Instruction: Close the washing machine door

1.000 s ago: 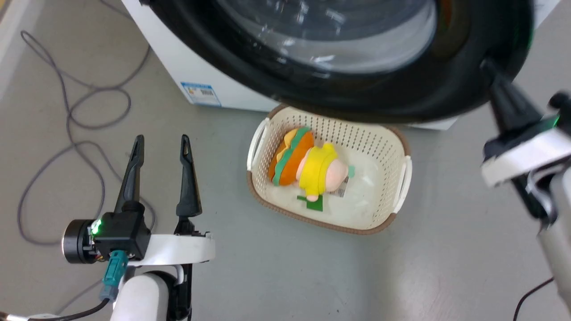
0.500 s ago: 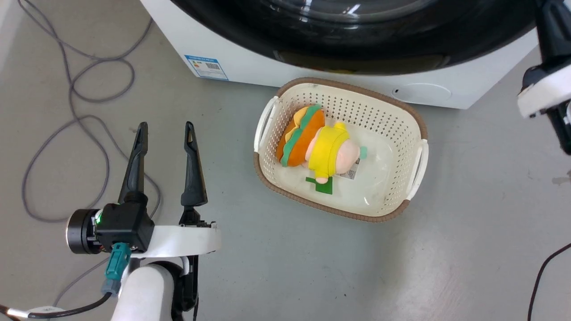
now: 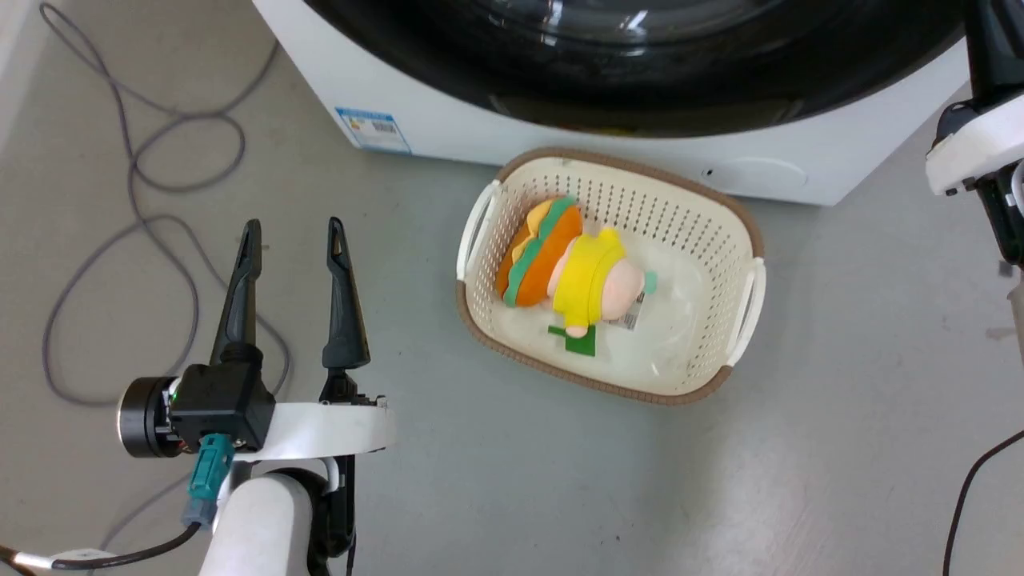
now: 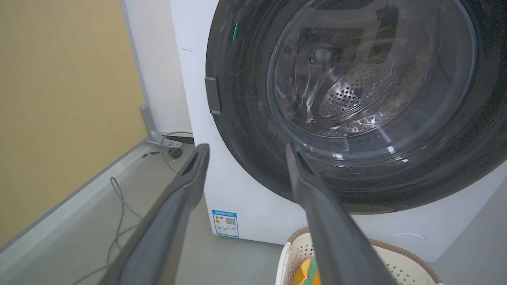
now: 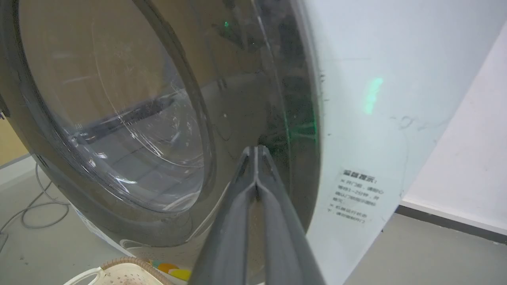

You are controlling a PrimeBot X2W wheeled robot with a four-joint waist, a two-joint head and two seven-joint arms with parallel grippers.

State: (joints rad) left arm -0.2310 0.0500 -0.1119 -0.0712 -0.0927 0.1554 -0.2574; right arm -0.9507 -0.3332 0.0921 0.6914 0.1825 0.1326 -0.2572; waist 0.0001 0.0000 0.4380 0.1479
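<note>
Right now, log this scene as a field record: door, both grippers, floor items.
door: washing machine door looks flush against the washing machine front; latch not visible
right gripper: shut, tips at the door's black rim
left gripper: open, holding nothing, above the floor
on floor: laundry basket before the washer, plush toy inside

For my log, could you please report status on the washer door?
Left end effector open, idle. Right end effector shut, tips at washing machine door rim. Door looks flush. Basket below, apart from door.
</note>
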